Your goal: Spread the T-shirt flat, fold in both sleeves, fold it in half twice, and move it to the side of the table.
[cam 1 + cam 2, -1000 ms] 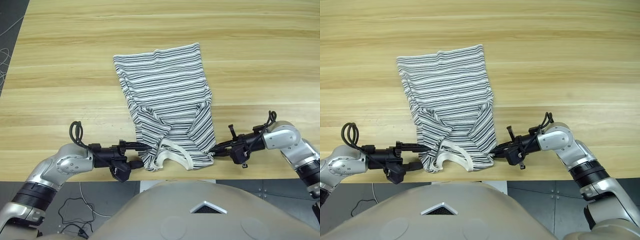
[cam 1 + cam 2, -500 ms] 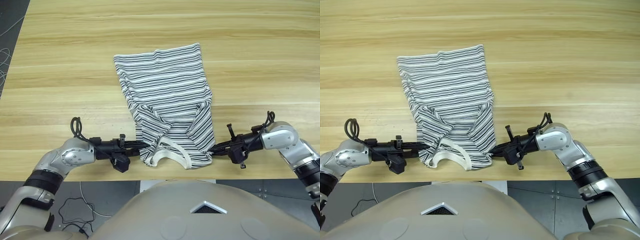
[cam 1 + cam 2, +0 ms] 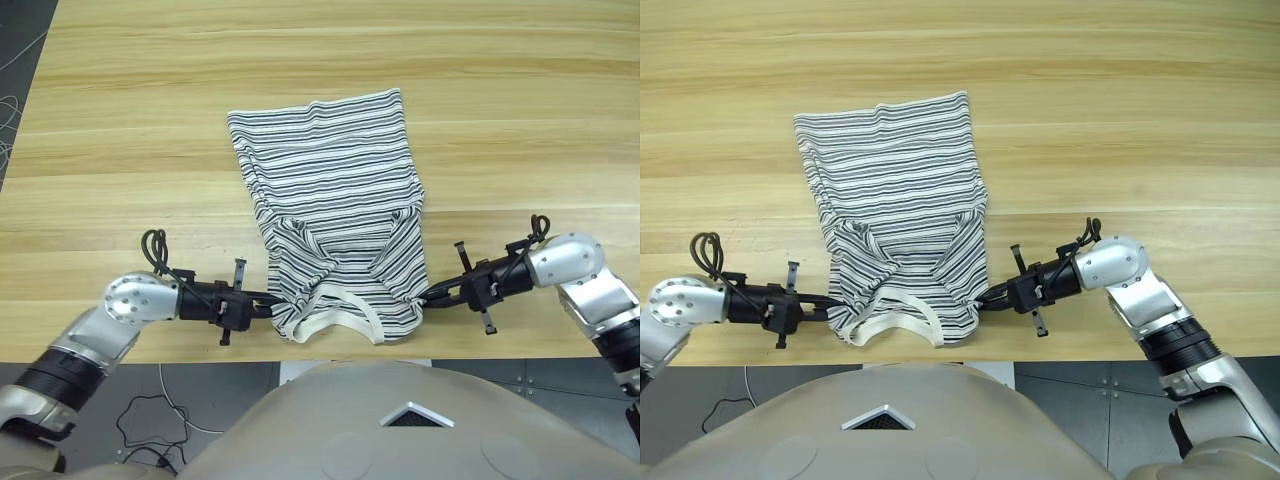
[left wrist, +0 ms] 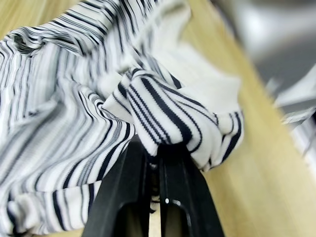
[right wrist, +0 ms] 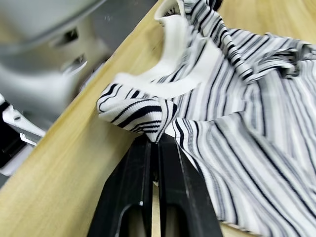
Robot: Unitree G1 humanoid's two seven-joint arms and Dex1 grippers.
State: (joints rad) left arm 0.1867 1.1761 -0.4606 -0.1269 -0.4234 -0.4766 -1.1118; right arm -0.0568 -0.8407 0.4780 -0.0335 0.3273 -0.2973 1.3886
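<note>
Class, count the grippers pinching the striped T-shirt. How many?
2: the left gripper holds the T-shirt at its near left corner, the right gripper at its near right corner.

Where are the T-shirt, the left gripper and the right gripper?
T-shirt (image 3: pixel 335 190), left eye view, striped middle panel.
left gripper (image 3: pixel 268 301), left eye view, between its fingertips.
right gripper (image 3: pixel 430 295), left eye view, between its fingertips.

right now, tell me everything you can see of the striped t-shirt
The T-shirt is soft knit fabric, black-and-white striped with a white collar. It lies on the wooden table, both sleeves folded in, collar end at the near edge, hem farthest away. The left gripper and right gripper each pinch a near corner, bunching the cloth.
</note>
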